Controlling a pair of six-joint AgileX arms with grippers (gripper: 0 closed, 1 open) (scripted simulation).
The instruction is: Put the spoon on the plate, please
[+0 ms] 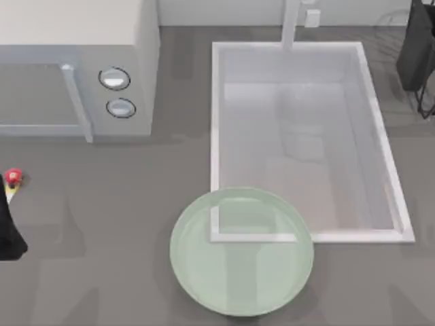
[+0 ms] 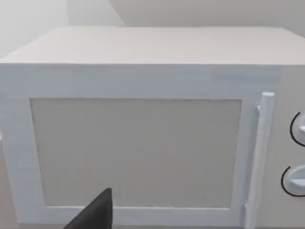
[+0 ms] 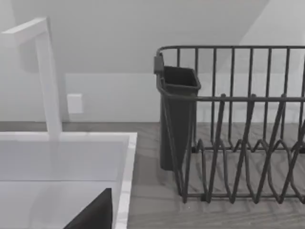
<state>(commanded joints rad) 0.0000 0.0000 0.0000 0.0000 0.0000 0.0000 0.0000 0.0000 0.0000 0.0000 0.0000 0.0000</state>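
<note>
The plate [image 1: 241, 252] lay at about six o'clock on the grey counter [image 1: 102, 224], its far rim overlapping the near left corner of the white sink basin [image 1: 306, 136], whose frame showed through the pale green glass. The plate's near rim sat close to the counter's front edge.

The spoon [image 1: 13, 182] was at nine o'clock, at the very left edge of the top view: its red-and-yellow tip showed there, touching the dark shape of the left gripper [image 1: 8, 227] just below it. Whether that pincer was clenched on the spoon or released could not be told.

Between spoon and plate the counter ran bare from nine towards six o'clock, bounded on the far side by the microwave [image 1: 78, 68] at ten o'clock, with its bar handle [image 1: 76, 102] and two dials [image 1: 114, 79]. In the left wrist view the microwave's door [image 2: 136, 152] stood shut.

The right gripper [image 1: 418, 51] was out of the top view; its state could not be told. Its wrist view faced the dish rack [image 3: 238, 143], the faucet [image 3: 45, 76] and the basin's edge.
</note>
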